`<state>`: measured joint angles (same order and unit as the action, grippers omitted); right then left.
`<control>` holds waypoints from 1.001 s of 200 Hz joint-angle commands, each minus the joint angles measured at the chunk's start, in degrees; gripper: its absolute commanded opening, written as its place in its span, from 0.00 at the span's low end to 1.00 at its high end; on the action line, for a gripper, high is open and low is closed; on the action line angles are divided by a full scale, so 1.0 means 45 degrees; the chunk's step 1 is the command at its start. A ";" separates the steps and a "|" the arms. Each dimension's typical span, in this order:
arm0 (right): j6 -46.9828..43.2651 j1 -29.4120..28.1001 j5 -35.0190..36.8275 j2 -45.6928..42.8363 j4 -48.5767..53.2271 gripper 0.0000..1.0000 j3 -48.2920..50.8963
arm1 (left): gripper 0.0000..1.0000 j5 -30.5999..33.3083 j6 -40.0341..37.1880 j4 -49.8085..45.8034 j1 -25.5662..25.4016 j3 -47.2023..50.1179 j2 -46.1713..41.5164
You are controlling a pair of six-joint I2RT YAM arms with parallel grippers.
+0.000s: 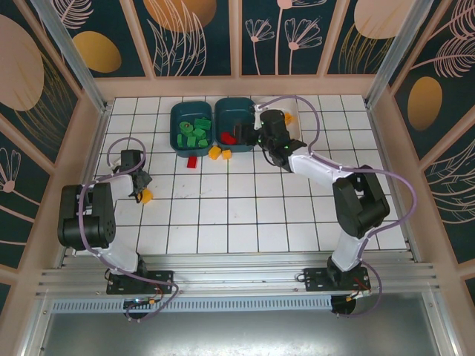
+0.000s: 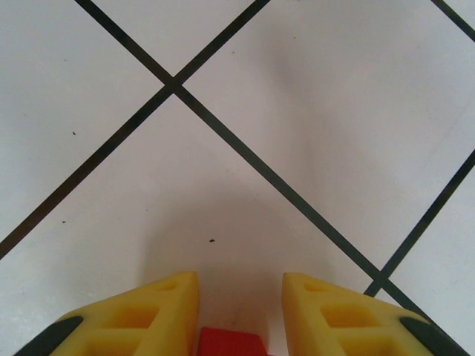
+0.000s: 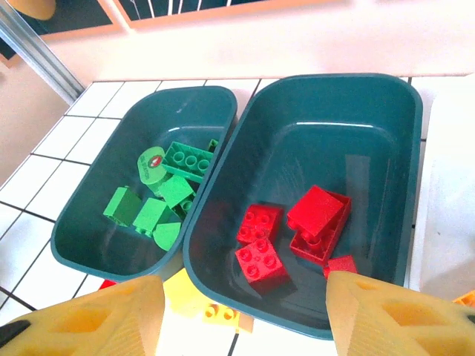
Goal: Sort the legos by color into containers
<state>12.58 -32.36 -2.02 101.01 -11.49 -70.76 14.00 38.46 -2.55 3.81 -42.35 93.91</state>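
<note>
- Left gripper (image 2: 239,278): near left, low over the white tiled table (image 2: 111,111). Fingers partly apart on either side of a red brick (image 2: 226,343); whether they pinch it cannot be told.
- Loose on the tiles just before the tubs: a small red piece (image 1: 192,161) and yellow-orange bricks (image 1: 214,153).
- Right gripper (image 3: 241,288): fingers wide apart, holding nothing, above the middle tub's near rim.
- Left teal tub (image 3: 89,222): holds green bricks (image 3: 189,159).
- Middle teal tub (image 3: 349,111): holds red bricks (image 3: 260,259).
- White tub (image 3: 445,170): just right of the middle tub.

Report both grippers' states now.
Left gripper: jaws flank a red lego; whether it grips cannot be told.
Right gripper: open, empty, above the teal tub of red legos.
</note>
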 commanded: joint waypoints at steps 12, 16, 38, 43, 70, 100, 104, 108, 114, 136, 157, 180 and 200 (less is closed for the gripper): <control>0.0195 -0.0134 0.0078 -0.0910 -0.0553 0.60 0.0335 | 0.31 0.0145 -0.0176 -0.0308 0.0031 -0.0295 -0.0249; 0.0193 -0.0154 0.0078 -0.0939 -0.0553 0.60 0.0334 | 0.30 0.0149 -0.0169 -0.0331 0.0026 -0.0316 -0.0305; 0.0125 -0.0184 0.0189 -0.1081 -0.0476 0.60 0.0369 | 0.29 -0.0067 -0.0176 -0.0502 0.0026 -0.0513 -0.0815; 0.0105 -0.0173 0.0254 -0.1120 -0.0468 0.60 0.0377 | 0.28 -0.0162 -0.0174 -0.0558 0.0029 -0.0581 -0.0988; 0.0053 -0.0146 0.0548 -0.1333 -0.0386 0.60 0.0642 | 0.27 -0.0906 -0.0090 -0.0857 -0.0241 -0.1274 -0.1871; 0.0463 0.0138 0.1050 -0.1880 -0.0280 0.60 0.1508 | 0.27 -0.1581 0.0142 -0.0999 -0.2197 -0.2877 -0.1559; 0.0564 0.0140 0.1128 -0.2017 -0.0280 0.60 0.1682 | 0.27 -0.1789 0.0228 -0.0924 -0.2557 -0.3330 -0.1313; 0.0696 0.0152 0.1203 -0.2139 -0.0280 0.60 0.1867 | 0.27 -0.2009 0.0302 -0.0813 -0.2871 -0.3638 -0.1107; 0.0912 0.0448 0.1294 -0.2360 -0.0300 0.59 0.2194 | 0.26 -0.2347 0.0378 -0.0596 -0.3438 -0.4100 -0.0708; 0.1842 0.1231 0.1700 -0.3343 -0.0319 0.59 0.3467 | 0.26 -0.3698 0.0149 -0.0001 -0.5309 -0.6595 0.1326; 0.2467 0.1916 0.2231 -0.4639 -0.0330 0.59 0.4794 | 0.25 -0.5364 -0.0392 0.0361 -0.6630 -0.9379 0.3569; 0.2894 0.2702 0.2468 -0.6104 -0.0290 0.59 0.6129 | 0.26 -0.6825 -0.0990 0.0320 -0.7455 -1.2607 0.6189; 0.2967 0.3339 0.2462 -0.7234 -0.0100 0.60 0.6915 | 0.23 -0.7737 -0.0860 -0.0291 -0.7711 -1.5133 0.8080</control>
<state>23.14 -19.92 6.63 74.13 -11.49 -43.20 -12.27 36.23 -1.91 -30.39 -100.01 123.02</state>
